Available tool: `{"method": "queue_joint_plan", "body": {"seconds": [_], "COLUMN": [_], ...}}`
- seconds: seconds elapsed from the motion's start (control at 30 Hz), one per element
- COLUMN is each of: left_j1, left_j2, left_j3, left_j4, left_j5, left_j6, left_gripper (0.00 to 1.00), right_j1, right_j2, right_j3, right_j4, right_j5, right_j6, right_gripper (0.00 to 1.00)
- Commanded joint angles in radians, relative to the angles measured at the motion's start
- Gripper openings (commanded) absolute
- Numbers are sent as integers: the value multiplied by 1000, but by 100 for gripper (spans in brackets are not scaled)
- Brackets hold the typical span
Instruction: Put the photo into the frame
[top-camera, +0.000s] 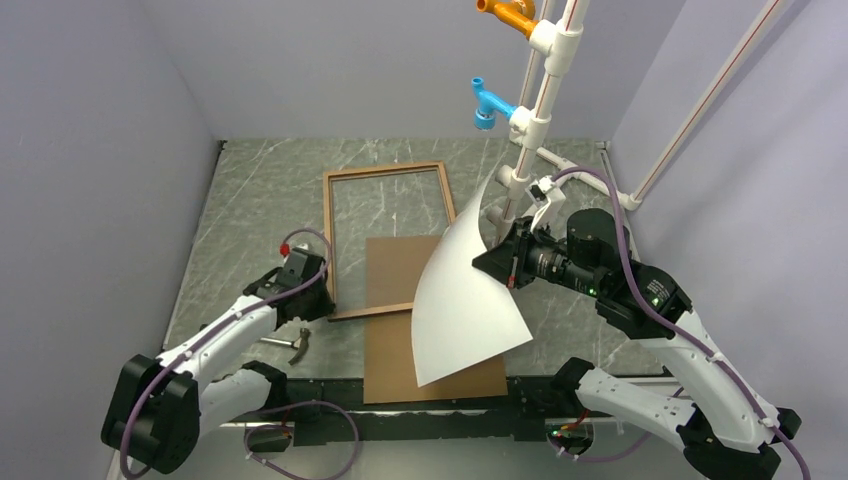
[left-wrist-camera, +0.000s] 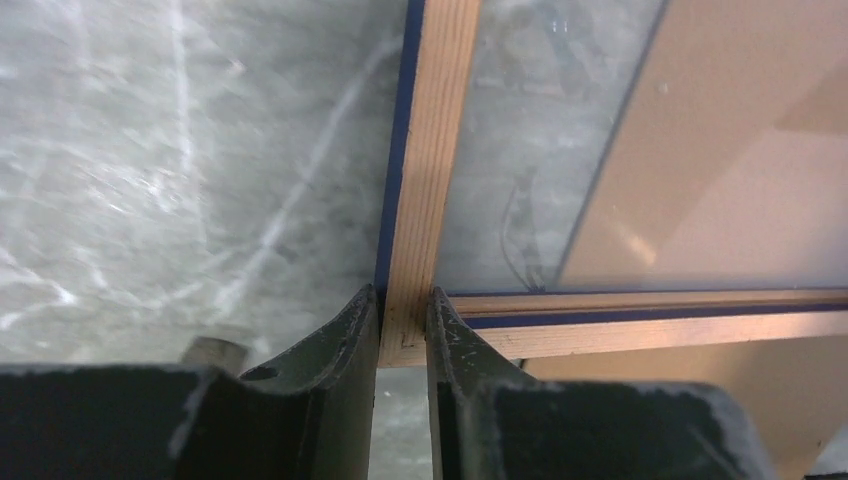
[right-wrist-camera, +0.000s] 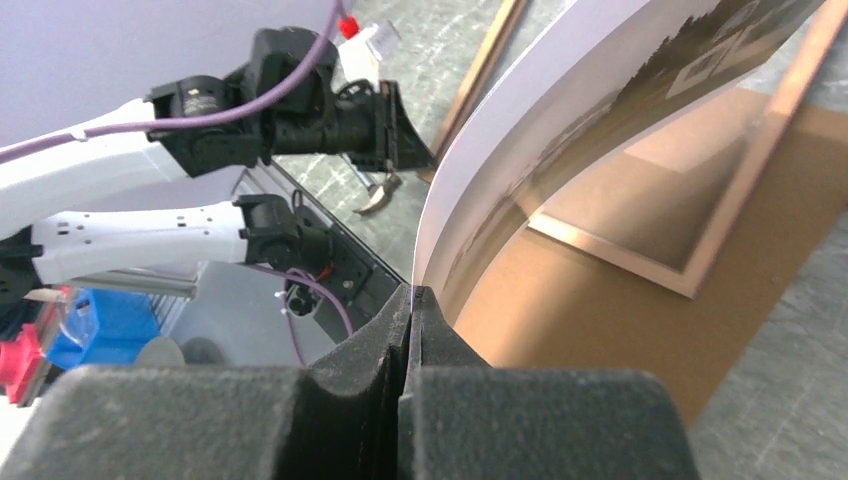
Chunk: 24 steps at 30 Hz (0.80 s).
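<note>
The frame lies flat on the marble table, wood face up, and its near end rests on a brown board. My left gripper is shut on the frame's near left corner. In the left wrist view the fingers squeeze the wooden rail from both sides. My right gripper holds the photo above the board by its right edge. The sheet curves, white back up. The right wrist view shows its jaws pinched on the photo's edge, with the landscape print on the underside.
A brown backing board lies near the front, partly under the frame and the photo. A small hammer sits beside the left arm. A white pipe stand with blue and orange fittings rises at the back right. Walls close both sides.
</note>
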<state>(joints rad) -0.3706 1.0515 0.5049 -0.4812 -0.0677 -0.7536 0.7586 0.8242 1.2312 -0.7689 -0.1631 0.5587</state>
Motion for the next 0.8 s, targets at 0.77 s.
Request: {"method": "queue_joint_plan", "body": {"seconds": [0.77], "left_j1": [-498], "left_j2": [-224], "left_j3": [-50], "left_j4": [-334], "left_j5": [-148], "left_j6": [-469], "left_gripper": [34], "right_j1": [-3], "right_j2": [110], "right_j3": [-61], "right_j4": [372], "right_j5": [-148], "right_j6": [63], "right_gripper": [0]}}
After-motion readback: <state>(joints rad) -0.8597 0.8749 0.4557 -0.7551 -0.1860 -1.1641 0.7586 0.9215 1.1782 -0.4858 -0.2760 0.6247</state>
